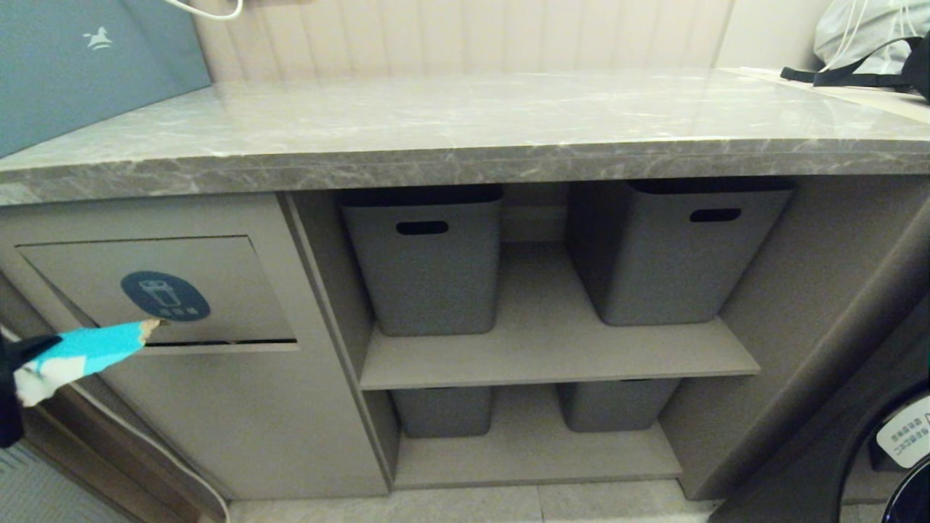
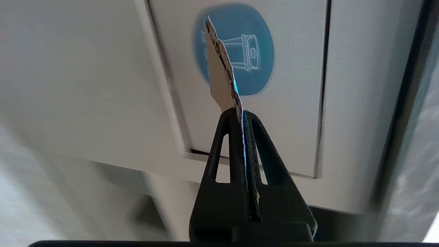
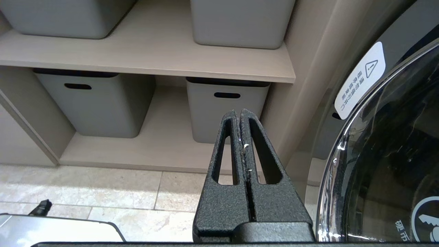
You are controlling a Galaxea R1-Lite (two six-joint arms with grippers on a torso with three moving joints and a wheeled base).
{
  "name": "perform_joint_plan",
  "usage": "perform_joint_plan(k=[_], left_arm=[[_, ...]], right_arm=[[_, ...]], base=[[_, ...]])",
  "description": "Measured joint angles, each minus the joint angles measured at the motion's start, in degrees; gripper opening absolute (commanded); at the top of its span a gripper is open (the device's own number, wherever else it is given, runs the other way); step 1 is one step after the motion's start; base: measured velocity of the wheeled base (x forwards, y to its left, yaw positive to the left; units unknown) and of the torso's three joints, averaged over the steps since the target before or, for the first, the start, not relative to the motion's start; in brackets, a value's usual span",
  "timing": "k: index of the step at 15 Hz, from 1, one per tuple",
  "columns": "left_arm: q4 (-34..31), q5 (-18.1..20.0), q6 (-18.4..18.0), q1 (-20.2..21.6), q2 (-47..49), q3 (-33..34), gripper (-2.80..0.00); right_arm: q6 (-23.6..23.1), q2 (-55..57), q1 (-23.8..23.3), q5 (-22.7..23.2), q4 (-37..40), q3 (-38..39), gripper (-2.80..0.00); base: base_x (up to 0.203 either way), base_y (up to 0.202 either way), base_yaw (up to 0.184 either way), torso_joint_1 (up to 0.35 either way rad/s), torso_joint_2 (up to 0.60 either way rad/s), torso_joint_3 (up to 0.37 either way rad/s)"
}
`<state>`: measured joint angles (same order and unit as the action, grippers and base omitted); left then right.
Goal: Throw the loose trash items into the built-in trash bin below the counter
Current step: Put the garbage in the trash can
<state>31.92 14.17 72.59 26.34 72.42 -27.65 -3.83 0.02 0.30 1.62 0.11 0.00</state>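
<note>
- The left gripper is clamped tight on the turquoise card, its two black fingers pinching the brown-backed sheet edge-on with no gap showing between them.
- In the head view the card sticks out from the gripper at the far left, its long axis running toward the flap of the built-in trash bin, with the torn brown tip right at the flap's lower edge, just under the dark blue oval bin icon.
- The flap looks slightly ajar: a dark slit shows along its bottom edge (how far it swings cannot be judged from here).
- The relation that matters: the card points tip-first at the flap, so the opening lies straight ahead of the jaws along the card's length; pushing forward along that axis should press the flap inward.
- The right gripper hangs idle with its fingers pressed together on what seems to be something thin, facing the lower grey plastic tubs and well away from the bin, so the left arm is plainly the nearer one.
- The counter above shows no second trash piece.
</note>
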Motion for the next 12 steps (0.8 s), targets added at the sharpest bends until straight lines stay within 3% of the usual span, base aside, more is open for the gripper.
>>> perform_joint_plan(k=[3,6,9,12], left_arm=[[13.2,2.4,5.8,-0.5,7.5,2.6,-2.80],[21.5,2.6,9.2,-3.1,15.2,1.4,-2.80],[24.0,1.9,10.4,-4.8,23.0,-3.3,-2.80],[24.0,-1.1,16.2,-7.0,29.7,-10.5,-2.80]], right_arm=[[0.0,0.0,0.0,0.0,0.0,0.0,-2.80],[0.0,0.0,0.0,0.0,0.0,0.0,-2.80],[0.0,0.0,0.0,0.0,0.0,0.0,-2.80],[0.0,0.0,0.0,0.0,0.0,0.0,-2.80]], base=[[0.000,0.000,0.000,0.000,0.00,0.000],[0.000,0.000,0.000,0.000,0.00,0.000],[0.000,0.000,0.000,0.000,0.00,0.000],[0.000,0.000,0.000,0.000,0.00,0.000]])
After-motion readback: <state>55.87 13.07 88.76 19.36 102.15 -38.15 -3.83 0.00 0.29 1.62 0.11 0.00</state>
